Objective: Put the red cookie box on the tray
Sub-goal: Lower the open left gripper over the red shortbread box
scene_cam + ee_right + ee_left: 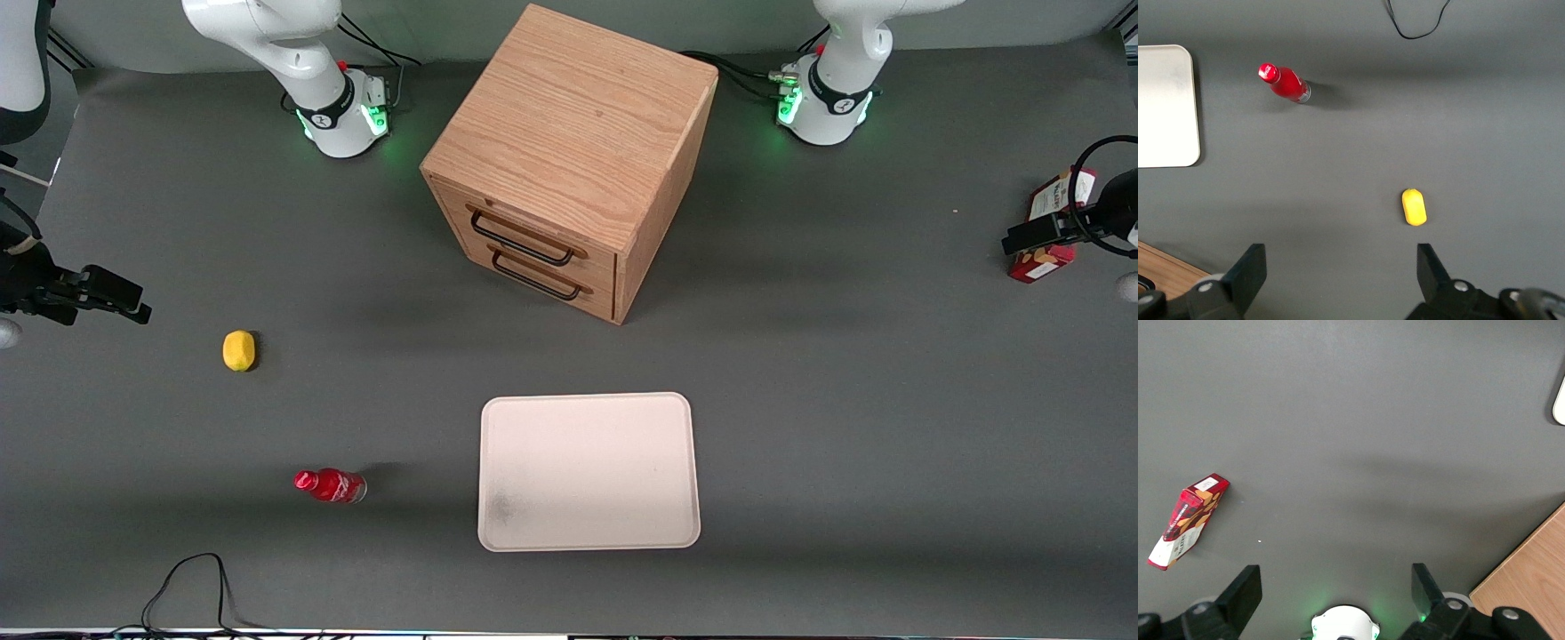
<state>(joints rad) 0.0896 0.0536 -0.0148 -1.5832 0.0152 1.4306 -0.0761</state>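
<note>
The pincer (1336, 587) is hanging in the air above the dark grey surface (845, 373), out at the working arm's end. Its two black fingers (1241, 590) are standing wide apart, and nothing is sitting between them.

The red cookie box (1049, 227) is lying on the surface under the pincer, a little off to one side of it and not touching it. In the front view the black arm part is covering the middle of the box. In the left wrist view the box (1186, 520) is showing its dark red side with cookie pictures and a white end.

The tray (587, 471) is lying flat, well apart from the pincer, toward the middle of the surface and nearer to the front camera. It is pale cream, with a grey smudge by one corner.

A wooden box with two drawers (569, 160) is standing in the middle, farther from the front camera than the tray. Its two black handles (524, 240) are facing the tray.

A small red bottle (330, 485) and a yellow lemon (238, 350) are lying far from the pincer, toward the parked arm's end. A black cable (191, 587) is curling on the surface near the front camera.
</note>
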